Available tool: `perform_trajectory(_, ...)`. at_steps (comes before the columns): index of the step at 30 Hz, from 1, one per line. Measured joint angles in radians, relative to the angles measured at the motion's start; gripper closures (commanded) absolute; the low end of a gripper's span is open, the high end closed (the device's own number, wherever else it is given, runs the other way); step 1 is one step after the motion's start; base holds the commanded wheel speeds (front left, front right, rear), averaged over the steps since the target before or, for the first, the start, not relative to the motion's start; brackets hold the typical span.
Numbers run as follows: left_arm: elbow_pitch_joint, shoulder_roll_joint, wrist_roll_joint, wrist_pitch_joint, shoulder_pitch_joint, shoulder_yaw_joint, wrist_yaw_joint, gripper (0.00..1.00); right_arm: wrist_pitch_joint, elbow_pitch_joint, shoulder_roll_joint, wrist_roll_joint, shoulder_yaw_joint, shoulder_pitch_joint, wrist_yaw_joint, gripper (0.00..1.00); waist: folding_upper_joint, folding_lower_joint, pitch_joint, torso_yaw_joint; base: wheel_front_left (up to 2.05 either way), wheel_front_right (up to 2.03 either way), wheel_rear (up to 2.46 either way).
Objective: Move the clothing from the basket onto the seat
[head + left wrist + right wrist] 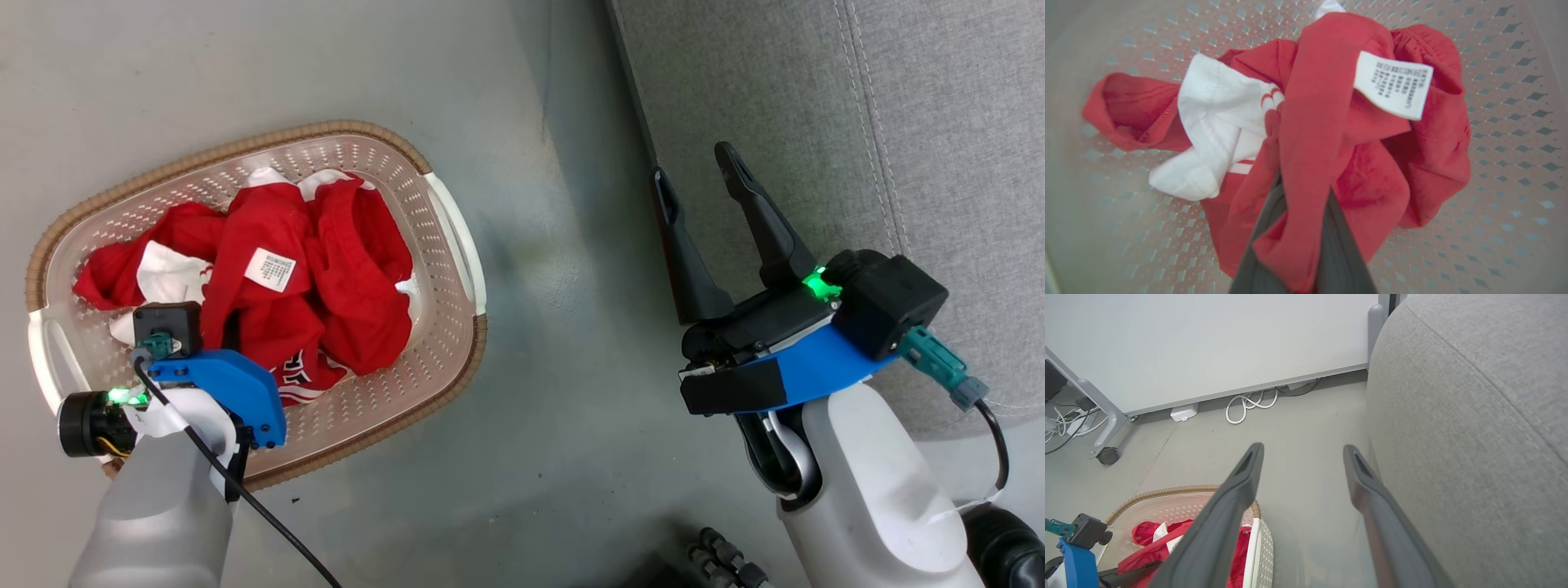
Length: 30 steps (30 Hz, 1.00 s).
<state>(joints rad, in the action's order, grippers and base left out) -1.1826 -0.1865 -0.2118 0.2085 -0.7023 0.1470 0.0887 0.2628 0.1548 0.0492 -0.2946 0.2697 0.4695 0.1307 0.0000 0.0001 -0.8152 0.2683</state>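
Between the fingers of my left claw (1303, 196), down inside the basket (343, 127), sits a fold of the clothing (1331, 122), and I am clenched on it.

"And your other claw?"

"My right claw (694, 163) hangs released, fingers spread, gripping nothing, just beside the edge of the seat (816, 106)."

"Which way is the seat from the claw that has the cloth?"

"Off to its right. First comes the basket's right handle (457, 237), then a strip of bare floor (555, 343), then the grey cushion. They are well apart. The right claw is nearer the seat, but the left claw has the grip, and the heap lies directly beneath it."

"How does the clothing lie?"

"It is a crumpled heap on the basket's base. Its long axis runs side to side across my left claw, roughly along the basket's length. The red band I have pinched runs the other way, straight out ahead of my fingertips toward a white care label (1392, 83). A white panel (1216, 122) bunches to the left of that band."

"So what does the move call for?"

"By my judgement, a lift straight up until the cloth is clear of the basket, then a sweep to the right. I cannot tell whether one garment would come away or the whole tangle."
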Motion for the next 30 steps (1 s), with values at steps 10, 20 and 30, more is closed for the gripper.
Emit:
perform_trajectory(10,-0.031,0.005,-0.011,0.012,-0.008,0.017,0.009,1.0,0.0,0.007,0.0,0.002,0.003,0.002,0.0,0.0,0.0,0.0,0.01,-0.004,0.0,0.0,0.0)
perform_trajectory(20,-0.055,0.037,-0.015,0.028,0.008,0.05,0.017,1.0,0.0,0.035,0.0,0.02,-0.002,-0.004,0.0,0.0,0.0,0.0,0.092,-0.018,0.0,0.0,0.0)
perform_trajectory(30,-0.059,0.095,-0.009,0.046,0.072,0.106,0.033,1.0,0.0,0.092,-0.001,0.058,-0.015,-0.082,0.0,0.0,0.0,-0.0002,0.288,-0.067,0.0,0.0,0.0)
